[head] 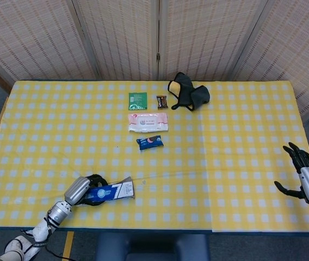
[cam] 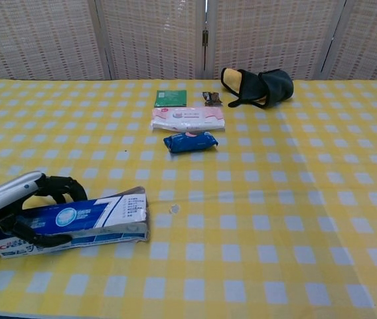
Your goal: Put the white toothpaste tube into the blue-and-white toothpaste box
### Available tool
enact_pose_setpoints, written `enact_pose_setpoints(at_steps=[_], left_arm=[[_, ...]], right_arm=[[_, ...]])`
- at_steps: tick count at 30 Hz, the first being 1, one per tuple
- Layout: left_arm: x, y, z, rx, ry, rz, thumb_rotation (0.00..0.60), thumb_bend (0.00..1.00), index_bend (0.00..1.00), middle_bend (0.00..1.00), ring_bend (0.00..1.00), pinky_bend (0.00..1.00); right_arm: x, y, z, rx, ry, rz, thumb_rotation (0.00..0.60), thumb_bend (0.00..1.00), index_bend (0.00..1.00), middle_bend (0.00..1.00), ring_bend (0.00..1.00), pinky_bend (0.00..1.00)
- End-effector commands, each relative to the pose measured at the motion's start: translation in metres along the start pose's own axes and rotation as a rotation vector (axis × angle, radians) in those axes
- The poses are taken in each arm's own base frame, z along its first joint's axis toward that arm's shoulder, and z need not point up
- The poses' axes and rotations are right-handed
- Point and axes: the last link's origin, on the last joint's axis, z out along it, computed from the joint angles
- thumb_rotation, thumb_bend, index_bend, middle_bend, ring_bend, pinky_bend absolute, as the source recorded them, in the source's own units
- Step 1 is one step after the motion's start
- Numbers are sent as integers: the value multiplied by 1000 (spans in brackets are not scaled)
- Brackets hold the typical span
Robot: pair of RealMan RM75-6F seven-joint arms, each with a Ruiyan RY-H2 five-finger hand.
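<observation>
Honestly the worry is that the left hand point(cam: 22, 206), fingers wrapped around the blue-and-white cardboard toothpaste box point(cam: 75, 220) lying flat on the yellow checked surface point(cam: 275, 199), crushes its open end, while the right hand point(head: 307, 179) hangs empty, fingers spread, and I can't spot the white tube anywhere.

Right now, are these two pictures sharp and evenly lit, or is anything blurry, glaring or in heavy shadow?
Head view: even, soft light, no glare, everything small but sharp. Chest view: also even; the toothpaste box throws a faint shadow on the tablecloth, and the left hand at the frame's edge looks slightly soft.
</observation>
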Motion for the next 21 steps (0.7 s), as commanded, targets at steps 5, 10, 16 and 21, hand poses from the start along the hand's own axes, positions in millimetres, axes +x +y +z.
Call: enact_pose_setpoints(at_steps=[5,10,16,21], left_arm=[[9,8,5,-37,25,-41,600,168,205,246,44,3],[16,15,2,-71,22,-16,600,140,171,171,0,0],[39,17,-5,-33,106,51,600,120,165,142,0,0],[69,18,-29,29,209,165,600,108,159,134,0,0]], right_arm=[[1,-3,-5,11,12,-13,600,293,0,0,0,0],[2,-5,-7,8,22,-27,600,293,0,0,0,0],[1,-14,-9,14,35,-73,600,292,0,0,0,0],[2,-17,-13,15,78,-117,600,292,0,0,0,0]])
